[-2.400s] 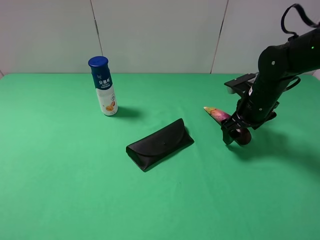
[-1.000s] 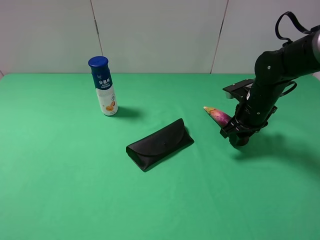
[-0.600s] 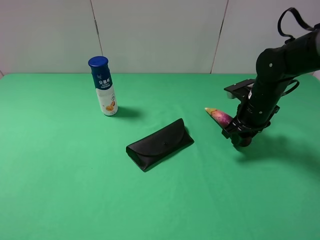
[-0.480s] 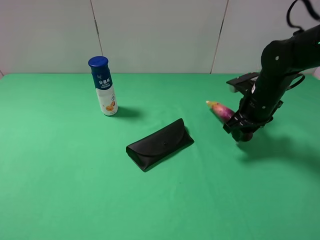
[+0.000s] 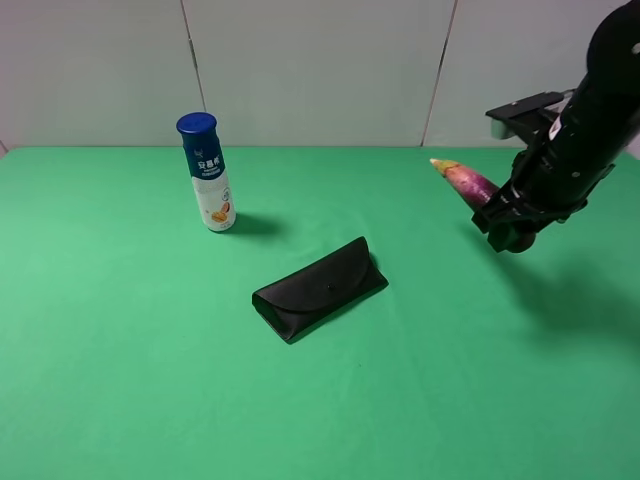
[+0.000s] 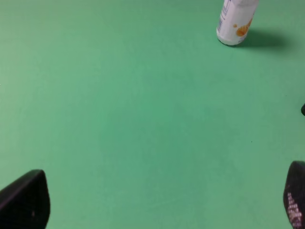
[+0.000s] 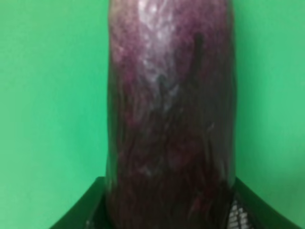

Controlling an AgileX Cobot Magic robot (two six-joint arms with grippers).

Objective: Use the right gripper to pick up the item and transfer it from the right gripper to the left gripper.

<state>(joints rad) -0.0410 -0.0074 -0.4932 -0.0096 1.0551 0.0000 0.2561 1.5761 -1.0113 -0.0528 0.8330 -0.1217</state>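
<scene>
The purple eggplant (image 5: 468,181) is held in the air at the right of the exterior high view, its pale pointed tip up and to the left. My right gripper (image 5: 508,225) is shut on its lower end, well above the green table. In the right wrist view the glossy eggplant (image 7: 170,105) fills the frame between the black jaws. My left gripper (image 6: 157,202) is open and empty over bare green cloth; only its two black fingertips (image 6: 24,200) show. It is out of sight in the exterior high view.
A black folded glasses case (image 5: 320,288) lies at the table's middle. A blue-capped white bottle (image 5: 206,172) stands at the back left; its base shows in the left wrist view (image 6: 236,21). A white wall runs behind the green table (image 5: 150,380).
My right gripper closed on the eggplant on the table, then lifted it up and to the right. The case and bottle have not moved.
</scene>
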